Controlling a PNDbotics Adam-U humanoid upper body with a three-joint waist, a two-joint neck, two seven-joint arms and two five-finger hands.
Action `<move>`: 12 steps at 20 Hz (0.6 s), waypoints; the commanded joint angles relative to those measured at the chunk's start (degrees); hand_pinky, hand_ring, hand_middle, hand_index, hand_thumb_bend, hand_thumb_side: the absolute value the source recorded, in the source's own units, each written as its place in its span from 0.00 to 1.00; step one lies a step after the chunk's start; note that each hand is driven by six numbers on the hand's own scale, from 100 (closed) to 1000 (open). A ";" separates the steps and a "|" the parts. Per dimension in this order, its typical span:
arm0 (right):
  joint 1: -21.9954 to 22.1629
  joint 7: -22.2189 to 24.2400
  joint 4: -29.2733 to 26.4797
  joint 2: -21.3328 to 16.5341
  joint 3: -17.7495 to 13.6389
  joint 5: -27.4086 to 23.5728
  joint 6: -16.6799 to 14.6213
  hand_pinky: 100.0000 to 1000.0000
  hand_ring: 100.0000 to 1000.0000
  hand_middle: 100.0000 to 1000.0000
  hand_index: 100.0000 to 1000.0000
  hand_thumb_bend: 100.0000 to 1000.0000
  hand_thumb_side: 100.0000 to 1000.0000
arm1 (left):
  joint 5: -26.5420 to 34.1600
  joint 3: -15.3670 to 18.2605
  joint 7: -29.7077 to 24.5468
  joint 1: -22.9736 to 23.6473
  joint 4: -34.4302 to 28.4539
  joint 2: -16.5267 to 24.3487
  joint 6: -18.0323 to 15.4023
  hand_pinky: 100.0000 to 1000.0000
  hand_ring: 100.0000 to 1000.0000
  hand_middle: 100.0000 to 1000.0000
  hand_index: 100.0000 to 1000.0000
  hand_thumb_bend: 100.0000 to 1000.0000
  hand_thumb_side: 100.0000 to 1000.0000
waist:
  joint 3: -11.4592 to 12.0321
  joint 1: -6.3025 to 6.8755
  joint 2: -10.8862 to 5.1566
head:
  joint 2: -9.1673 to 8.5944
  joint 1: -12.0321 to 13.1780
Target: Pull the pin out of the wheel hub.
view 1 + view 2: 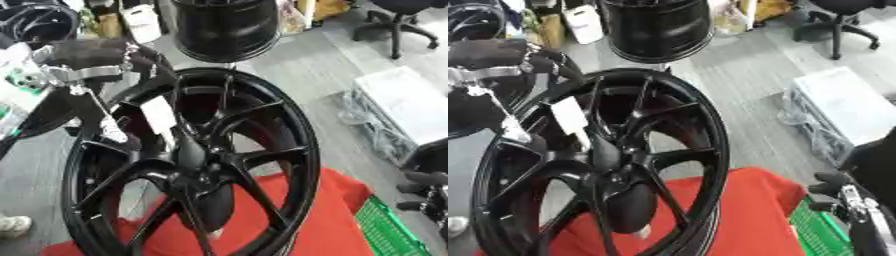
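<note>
A large black alloy wheel point(188, 165) lies face up on a red cloth point(328, 220), its spokes meeting at the hub point(188, 160). A white tag point(159, 116) hangs on a spoke just above the hub. I cannot make out a pin at the hub. My left arm comes in from the upper left, and my left hand point(109, 127) reaches down against the wheel's upper left spokes, left of the tag. My right hand point(840, 192) rests idle and relaxed at the lower right, away from the wheel.
A second black rim point(227, 27) stands just behind the wheel, another wheel point(35, 20) at the top left. A white box point(407, 100) lies on the floor at right, a green crate point(389, 230) by the cloth, an office chair point(398, 25) behind.
</note>
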 commanded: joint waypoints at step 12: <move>-0.56 0.13 -0.66 -0.73 0.03 -0.04 -0.15 0.57 0.73 0.52 0.72 0.00 0.95 | -2.92 2.10 -19.90 -1.27 3.56 -1.03 -19.88 0.56 0.33 0.68 0.80 0.49 0.09 | 0.00 -0.30 -1.00 | -0.79 0.28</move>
